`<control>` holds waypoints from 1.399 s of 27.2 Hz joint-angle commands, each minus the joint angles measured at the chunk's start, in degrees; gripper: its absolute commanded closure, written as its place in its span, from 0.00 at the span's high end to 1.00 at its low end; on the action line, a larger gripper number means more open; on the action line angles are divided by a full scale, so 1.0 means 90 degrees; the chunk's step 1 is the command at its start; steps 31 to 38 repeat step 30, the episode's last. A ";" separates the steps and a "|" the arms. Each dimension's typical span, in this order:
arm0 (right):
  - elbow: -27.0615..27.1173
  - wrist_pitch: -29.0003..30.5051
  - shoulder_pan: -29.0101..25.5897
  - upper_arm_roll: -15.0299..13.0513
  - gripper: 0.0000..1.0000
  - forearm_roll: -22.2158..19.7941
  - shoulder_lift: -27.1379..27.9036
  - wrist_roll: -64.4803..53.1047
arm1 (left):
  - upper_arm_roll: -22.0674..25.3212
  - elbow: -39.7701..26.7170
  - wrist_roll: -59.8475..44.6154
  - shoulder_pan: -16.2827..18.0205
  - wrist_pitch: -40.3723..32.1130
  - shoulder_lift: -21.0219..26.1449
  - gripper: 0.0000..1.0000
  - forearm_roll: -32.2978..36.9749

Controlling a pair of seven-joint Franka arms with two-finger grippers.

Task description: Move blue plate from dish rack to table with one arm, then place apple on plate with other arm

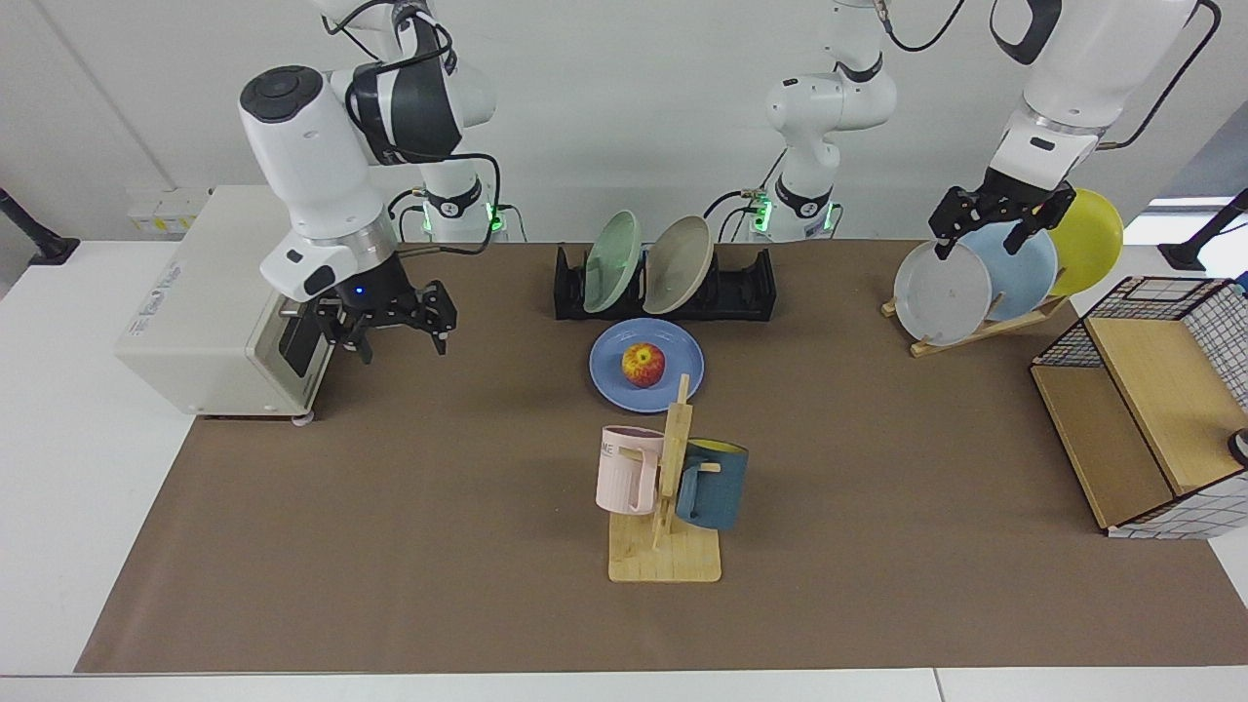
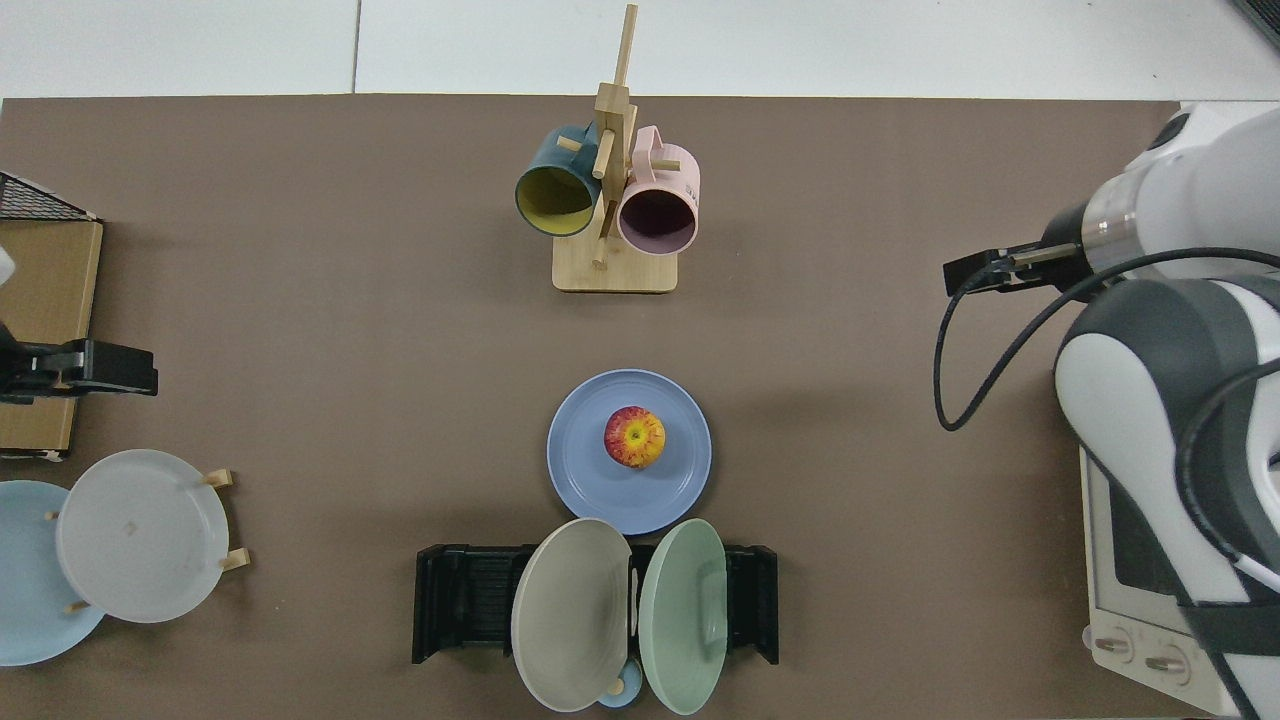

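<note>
We find the blue plate point(image 1: 645, 366) lying flat on the brown mat of the table point(image 1: 390, 546) at the centre of the facing view, just in front of the dish rack point(image 1: 751, 290), with the apple point(image 1: 643, 364) sitting near the plate's middle; the top view shows the same, the apple point(image 2: 634, 437) resting well inside the rim of the blue plate point(image 2: 629, 452). By our judgement both placements are done, and what remains is only to clear away cleanly. The right gripper point(image 1: 395, 330) hangs at the left of the frame in front of the toaster oven point(image 1: 224, 292), its fingers spread and empty, well apart from the plate. To finish well, we would take that arm up and back without dipping toward the oven door just behind its fingers. The left gripper point(image 1: 994, 219) waits at the upper right, over the grey plate point(image 1: 942, 292) on the wooden stand; it is set open. It is best left motionless there, since any swing could knock the leaning plates.
</note>
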 commanded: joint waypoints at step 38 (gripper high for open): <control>-0.0809 -0.0093 -0.0342 0.0132 1.00 -0.0323 -0.0766 0.0937 | -0.0015 0.0062 -0.0031 -0.0021 -0.0039 -0.0045 1.00 0.0095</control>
